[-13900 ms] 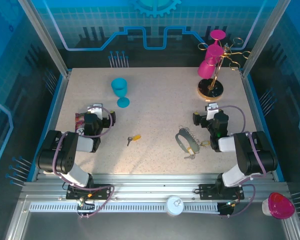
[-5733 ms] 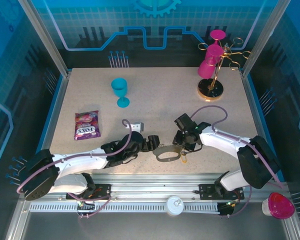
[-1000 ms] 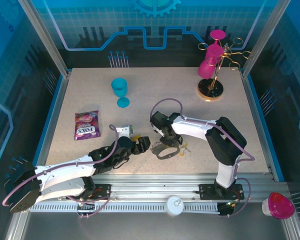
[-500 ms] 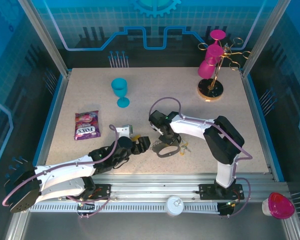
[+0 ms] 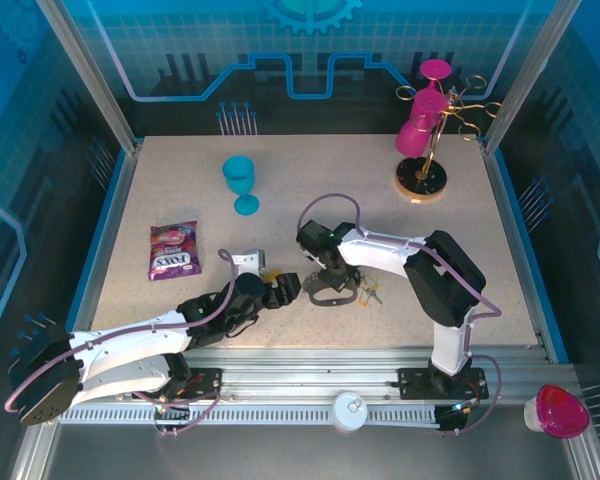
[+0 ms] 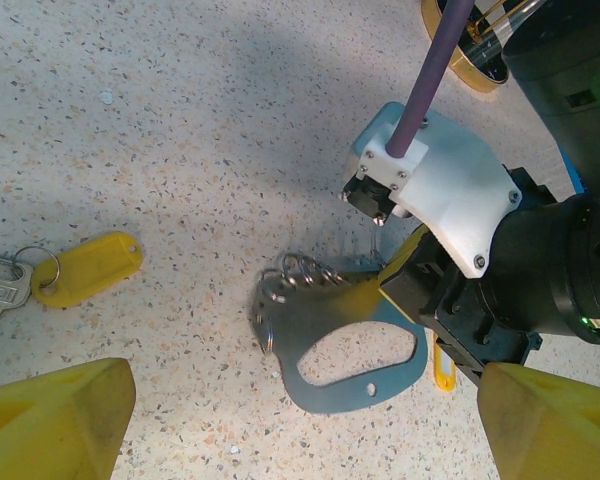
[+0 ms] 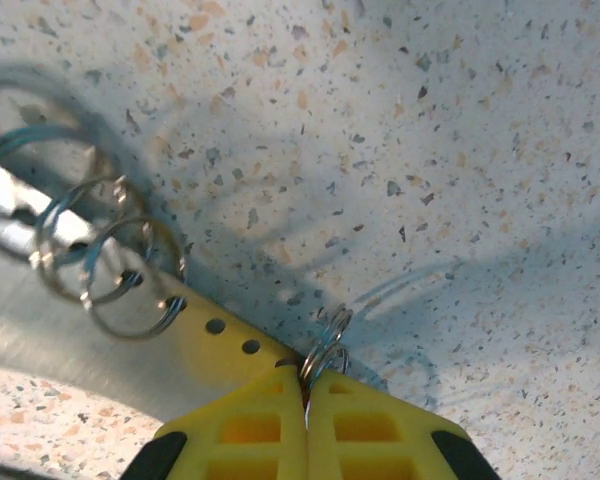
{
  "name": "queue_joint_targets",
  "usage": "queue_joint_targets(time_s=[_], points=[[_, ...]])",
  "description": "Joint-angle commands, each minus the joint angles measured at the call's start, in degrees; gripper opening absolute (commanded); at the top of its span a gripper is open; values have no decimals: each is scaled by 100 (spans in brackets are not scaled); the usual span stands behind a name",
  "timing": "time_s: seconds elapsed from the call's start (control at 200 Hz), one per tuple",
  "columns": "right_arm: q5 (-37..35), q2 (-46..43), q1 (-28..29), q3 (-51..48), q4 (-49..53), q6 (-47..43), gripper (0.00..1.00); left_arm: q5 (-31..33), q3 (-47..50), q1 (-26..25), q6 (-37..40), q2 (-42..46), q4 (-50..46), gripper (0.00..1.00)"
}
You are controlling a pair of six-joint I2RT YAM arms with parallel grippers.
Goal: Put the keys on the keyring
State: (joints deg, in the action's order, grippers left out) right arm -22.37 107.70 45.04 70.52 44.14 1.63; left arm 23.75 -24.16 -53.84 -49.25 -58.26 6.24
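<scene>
Speckled beige desk (image 5: 330, 190). Both black-and-white arms reach in to meet at desk centre, slightly toward 6 o'clock.

Gold wire cup stand with pink cups (image 5: 425, 130) at 1 o'clock corner. Blue plastic goblet (image 5: 242, 182) upright at 11 o'clock. Purple candy bag (image 5: 173, 251) flat at 9 o'clock.

Grey-green looped strap keyring (image 5: 325, 293) lies flat on the desk near centre, between the two tools. Left tool (image 5: 288, 288) sits just at its 9 o'clock, fingers spread wide, nothing in them. In the left wrist view the keyring (image 6: 290, 335) lies at 12 o'clock of the left tool (image 6: 305, 400), inside the span of the yellow fingers (image 6: 50, 420), not touching them.

Right tool (image 5: 330, 280) comes down on the keyring's 12 o'clock edge. In the right wrist view the right tool (image 7: 307, 385) is closed, tips pinching a small metal split ring (image 7: 325, 335) at the strap edge; more rings bunch at 10 o'clock from it.

Silver keys with yellow plastic heads: one key (image 6: 85, 270) at 9 o'clock of the keyring, apart from it, near the left finger; second key (image 5: 368, 295) just at the keyring's 3 o'clock.
</scene>
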Motion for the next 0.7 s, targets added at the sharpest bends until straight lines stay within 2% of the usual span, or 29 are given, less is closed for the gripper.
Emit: queue_joint_targets(time_s=[0.0,0.23,0.43,0.575,0.695], points=[[378,-342,49,43,114,131,5,60,-14,-12,3,63,-79,89],[1207,-1180,-97,-242,-117,263,0,108,-24,-12,137,35,-54,89],[1932,-1995,-326,-597,-478,382,0,197,-138,-11,707,3,8,89],[2443,-2427,-470,-775,-763,430,0,126,-267,18,1851,71,150,90],[2711,-2614,-548,-842,-844,303,0,-596,-392,169,3417,212,293,90]])
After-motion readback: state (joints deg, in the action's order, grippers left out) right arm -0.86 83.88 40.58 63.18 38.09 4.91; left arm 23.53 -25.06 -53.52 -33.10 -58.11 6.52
